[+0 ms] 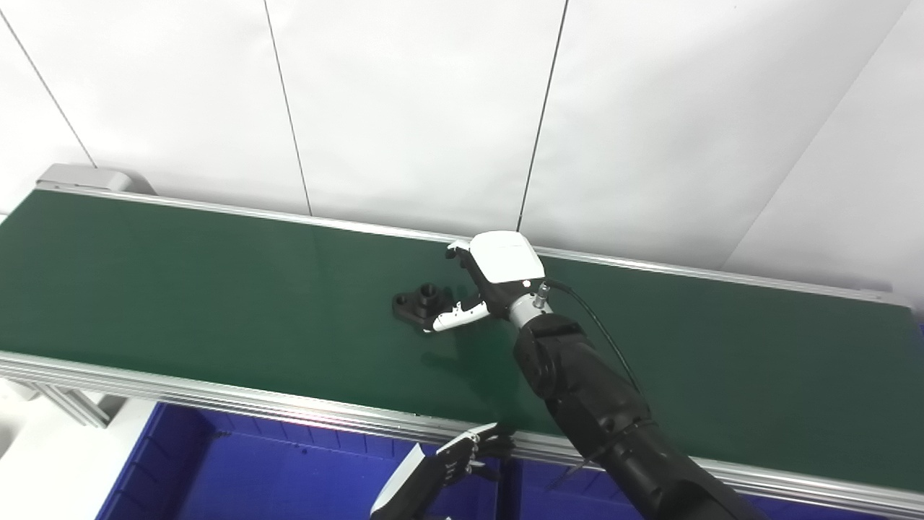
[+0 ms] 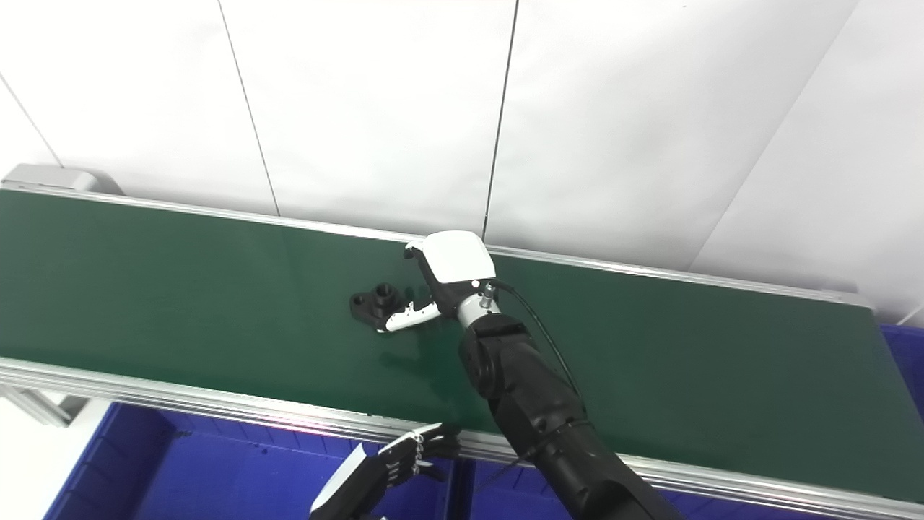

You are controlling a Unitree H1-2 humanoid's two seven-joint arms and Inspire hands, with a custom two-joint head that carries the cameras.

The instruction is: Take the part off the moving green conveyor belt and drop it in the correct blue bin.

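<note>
step: reach-to-grasp | part (image 1: 417,303): black, flat on the green belt (image 1: 180,289) | right hand (image 1: 485,283): beside part, fingers (image 1: 455,316) apart, not yet touching it, not clamped | left hand (image 1: 449,466): fingers curled, empty, over blue bin (image 1: 238,469) | next: likely close, lift

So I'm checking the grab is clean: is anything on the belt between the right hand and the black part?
Nothing visible. The right hand is still above and beside the black part, fingers not yet against it, over bare green belt. It has not closed on the part yet.
</note>
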